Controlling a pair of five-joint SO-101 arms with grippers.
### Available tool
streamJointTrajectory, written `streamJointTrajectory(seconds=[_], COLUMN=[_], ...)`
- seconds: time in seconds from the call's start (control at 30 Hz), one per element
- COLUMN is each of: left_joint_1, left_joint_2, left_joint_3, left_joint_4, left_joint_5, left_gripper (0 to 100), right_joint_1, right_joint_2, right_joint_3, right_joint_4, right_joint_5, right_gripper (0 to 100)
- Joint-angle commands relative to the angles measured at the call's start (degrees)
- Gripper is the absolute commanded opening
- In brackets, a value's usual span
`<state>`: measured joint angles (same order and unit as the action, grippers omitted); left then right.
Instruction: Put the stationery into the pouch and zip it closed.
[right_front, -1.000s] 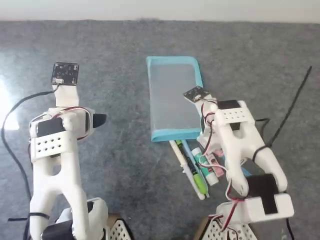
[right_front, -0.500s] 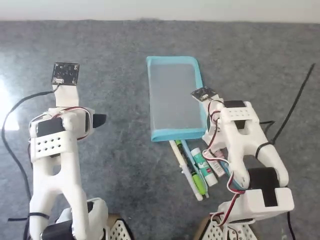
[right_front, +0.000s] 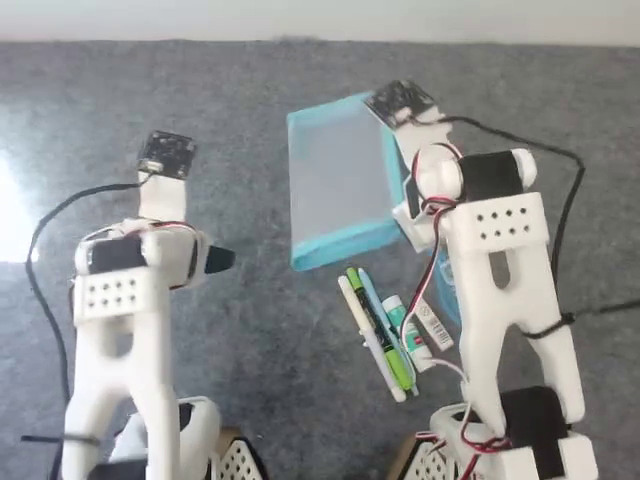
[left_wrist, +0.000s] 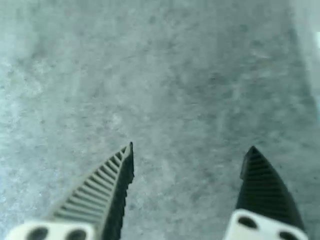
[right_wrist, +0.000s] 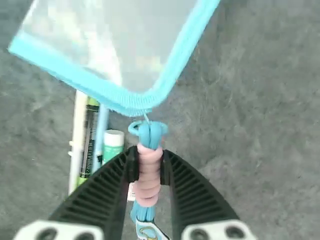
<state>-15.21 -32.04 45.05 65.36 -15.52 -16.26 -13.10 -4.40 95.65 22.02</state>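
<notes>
Pouch (right_front: 338, 185) newly askew, its pull tab (right_wrist: 148, 184) tight in right pincer (right_wrist: 149, 152); left pincer (left_wrist: 191, 147) agape, empty.

The counter (right_front: 250, 90) is surveyed by the high view from above and behind the two arm bases, facing down and forward to a pale strip of wall at the far edge. The left arm (right_front: 120, 290) and the right arm (right_front: 495, 250) are seen from behind. The left wrist view is held close over the grey counter and looks down past the spread jaws of the left tool (left_wrist: 191, 147). The right wrist view is aimed down past the right tool (right_wrist: 149, 151), clamped on a pull cord (right_wrist: 148, 175), close to the pouch (right_wrist: 115, 45) corner and the pens (right_wrist: 87, 135). The same pouch corner and pens are shared with the high view.
</notes>
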Motion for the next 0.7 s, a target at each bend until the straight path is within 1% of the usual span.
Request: streamJointTrajectory(seconds=[0.0,0.07,0.13,0.23,0.3,0.37,0.5,0.6,0.67], left_joint_1=[8.4,10.8,11.3,11.7,11.7,11.7,14.6,16.1,16.1], left_joint_2=[-16.8,-25.5,-33.8,-43.6,-47.6,-49.1,-47.8,-46.8,-46.2], left_joint_3=[2.6,6.1,10.9,18.6,22.5,25.3,26.9,26.9,27.7], left_joint_4=[3.1,3.9,3.2,0.2,-2.1,-4.0,-5.5,-5.7,-7.5], left_joint_5=[-0.5,1.3,2.5,2.9,3.8,4.7,6.2,8.4,9.5], left_gripper=[36,38,39,40,40,40,40,40,40], right_joint_1=[-2.9,-3.9,-4.5,-5.0,-5.8,-7.4,-10.0,-10.1,-10.1], right_joint_2=[-3.6,-3.5,-3.6,-3.9,-3.8,-3.4,-3.3,-3.3,-3.3], right_joint_3=[-8.1,-9.1,-9.4,-10.9,-12.7,-15.2,-19.1,-20.5,-21.1], right_joint_4=[3.4,4.1,4.1,4.2,4.7,6.3,6.9,6.9,6.9], right_joint_5=[-1.4,-1.4,-1.5,-3.0,-3.3,-3.3,-4.5,-6.2,-7.0], right_gripper=[0.7,0.7,0.7,0.7,0.7,0.7,0.7,0.7,0.7])
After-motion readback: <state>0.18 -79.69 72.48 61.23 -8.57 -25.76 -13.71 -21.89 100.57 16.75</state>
